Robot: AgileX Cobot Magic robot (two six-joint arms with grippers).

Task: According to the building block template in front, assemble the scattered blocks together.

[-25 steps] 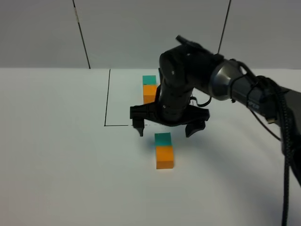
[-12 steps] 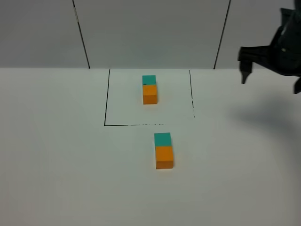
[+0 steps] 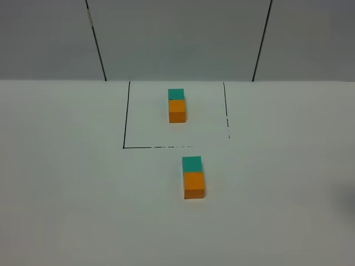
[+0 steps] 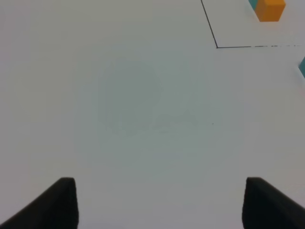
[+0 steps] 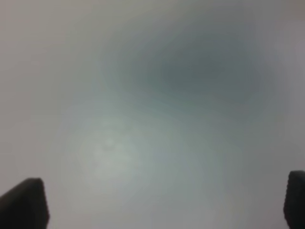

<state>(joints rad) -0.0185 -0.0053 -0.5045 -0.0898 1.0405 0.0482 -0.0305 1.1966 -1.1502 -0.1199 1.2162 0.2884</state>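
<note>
Framing the template (image 3: 177, 105), an outline (image 3: 126, 116); both tools (image 4: 157, 205) (image 5: 162, 205) apart, empty.

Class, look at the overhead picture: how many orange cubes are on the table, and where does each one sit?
2. One orange cube sits inside the black outline, joined to a teal cube behind it. The other orange cube sits outside, nearer the camera, touching another teal cube. None seems hidden.
</note>
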